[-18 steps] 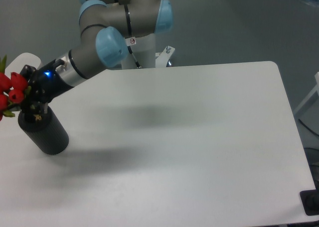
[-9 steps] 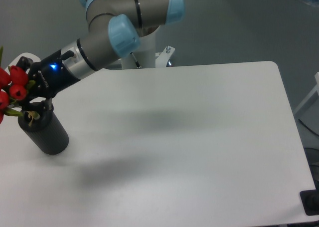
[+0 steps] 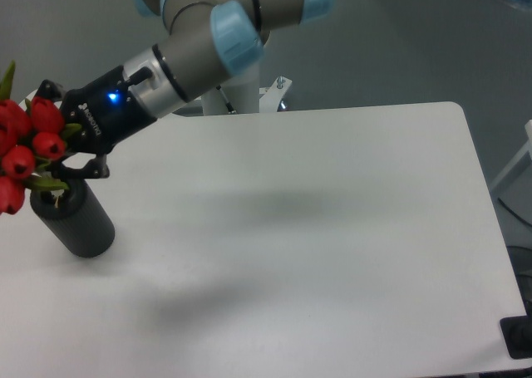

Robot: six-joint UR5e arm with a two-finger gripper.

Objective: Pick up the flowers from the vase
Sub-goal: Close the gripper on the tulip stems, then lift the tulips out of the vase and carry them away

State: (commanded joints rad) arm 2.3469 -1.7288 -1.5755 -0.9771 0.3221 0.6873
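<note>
Over the last second the gripper (image 3: 65,149) rose and shifted slightly right: a second earlier it sat low, almost on the mouth of the vase (image 3: 75,220), and now it hung clearly above the rim. The flowers (image 3: 25,149) came up with it; the red buds stood higher in the view and more of them showed than before, at the far left edge of the picture. The jaws were closed narrow on the stems just under the buds, holding the bunch. A bit of pale stem end could be made out at the vase's mouth, so the lower stems appeared to be inside the vase or just at its lip; whether they had cleared it could not be told. The vase itself had not moved and still stood upright near the table's (image 3: 332,228) left edge. Judgement: the grasp was made and the lift was under way, but extraction was not yet finished. Further upward travel along the vase's axis looked needed before any sideways move, else the stems might drag the vase. Room: the bunch was already partly cut off by the frame's left border, near the table's left edge, so little margin that way. To the right, the white tabletop offered wide open room, nothing standing on it in view.
</note>
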